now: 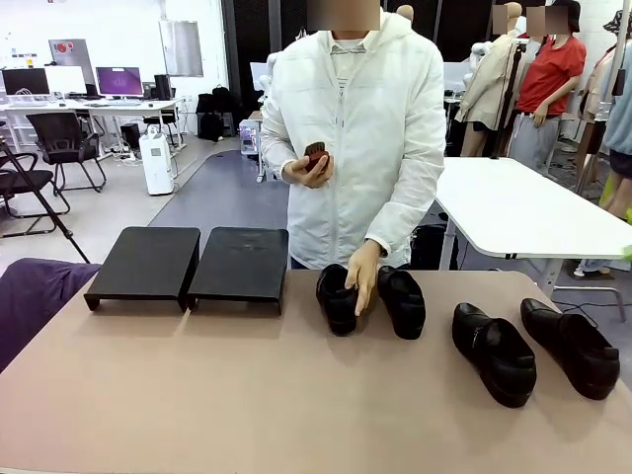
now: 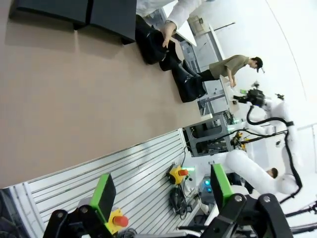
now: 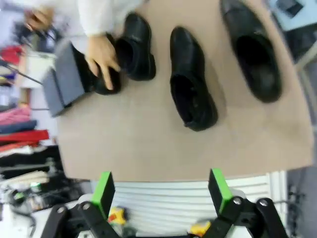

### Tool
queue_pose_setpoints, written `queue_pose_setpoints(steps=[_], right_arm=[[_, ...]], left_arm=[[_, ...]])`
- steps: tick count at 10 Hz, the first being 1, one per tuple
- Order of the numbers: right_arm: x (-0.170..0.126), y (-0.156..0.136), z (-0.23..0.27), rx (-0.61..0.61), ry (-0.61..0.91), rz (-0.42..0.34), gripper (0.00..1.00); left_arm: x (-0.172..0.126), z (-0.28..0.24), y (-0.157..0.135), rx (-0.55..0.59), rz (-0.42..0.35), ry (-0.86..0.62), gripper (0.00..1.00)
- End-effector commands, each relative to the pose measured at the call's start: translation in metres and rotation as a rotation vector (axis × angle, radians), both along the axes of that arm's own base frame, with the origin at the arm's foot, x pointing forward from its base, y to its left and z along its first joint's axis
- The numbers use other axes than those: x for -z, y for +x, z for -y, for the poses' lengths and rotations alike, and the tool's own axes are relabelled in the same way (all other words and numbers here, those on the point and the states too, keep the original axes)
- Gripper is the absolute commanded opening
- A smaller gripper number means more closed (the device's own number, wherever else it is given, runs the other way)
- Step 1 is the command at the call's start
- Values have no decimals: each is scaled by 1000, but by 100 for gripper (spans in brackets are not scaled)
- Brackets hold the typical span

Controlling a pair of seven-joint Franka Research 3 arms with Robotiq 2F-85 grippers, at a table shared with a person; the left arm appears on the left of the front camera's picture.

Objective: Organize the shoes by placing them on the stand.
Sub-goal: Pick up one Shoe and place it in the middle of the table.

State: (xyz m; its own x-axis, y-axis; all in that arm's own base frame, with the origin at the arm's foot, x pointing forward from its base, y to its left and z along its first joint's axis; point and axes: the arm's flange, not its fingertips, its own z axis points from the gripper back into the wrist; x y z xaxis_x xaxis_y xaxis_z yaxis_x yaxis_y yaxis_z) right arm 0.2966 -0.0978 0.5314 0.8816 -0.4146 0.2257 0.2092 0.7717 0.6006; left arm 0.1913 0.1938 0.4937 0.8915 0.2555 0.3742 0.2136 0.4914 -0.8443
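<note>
Tabletop (image 1: 217, 395) in tan is lying broad before me, and a lab room is opening beyond it: desks with monitors (image 1: 118, 81) and office chairs (image 1: 64, 143) are standing far off to my left, and a white table (image 1: 523, 212) is sitting behind to my right. The stand (image 1: 188, 262), two black sections side by side, is sitting at the tabletop's far left with its top bare. The shoes (image 1: 494, 353) are all lying on the tabletop to its right, two near the middle and two well apart toward my right. A person in a white jacket is facing me, and the person's hand (image 1: 361, 276) is touching the leftmost shoe (image 1: 338, 296), just beside its neighbour. My left gripper (image 2: 161, 188) is hanging above the table's near edge, green pads spread wide, holding and touching nothing. My right gripper (image 3: 161, 187) is hanging likewise, jaws fully apart and empty, looking down toward the shoes.
</note>
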Motion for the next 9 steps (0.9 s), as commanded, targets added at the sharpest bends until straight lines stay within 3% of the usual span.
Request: queue_pose_setpoints(steps=[1,2,3,4,5,6,9], right_arm=[[13,65,-28,-1,-206,-116,100],[32,86,-55,-71,-311,-191,100],[42,94,-71,-104,-397,-213,100],[23,90,-67,-104,-340,-111,100],[48,83,-76,-94,-298,-157,100],[50,95,-81,-117,-348,-163,100],[107,146,-99,-149,-495,-109,100]], left_arm=[[-2,-1,0,6,25,-10,100],[-2,-1,0,6,25,-10,100],[-2,-1,0,6,25,-10,100],[-2,-1,0,6,25,-10,100],[-2,-1,0,6,25,-10,100],[-2,-1,0,6,25,-10,100],[-2,-1,0,6,25,-10,100]])
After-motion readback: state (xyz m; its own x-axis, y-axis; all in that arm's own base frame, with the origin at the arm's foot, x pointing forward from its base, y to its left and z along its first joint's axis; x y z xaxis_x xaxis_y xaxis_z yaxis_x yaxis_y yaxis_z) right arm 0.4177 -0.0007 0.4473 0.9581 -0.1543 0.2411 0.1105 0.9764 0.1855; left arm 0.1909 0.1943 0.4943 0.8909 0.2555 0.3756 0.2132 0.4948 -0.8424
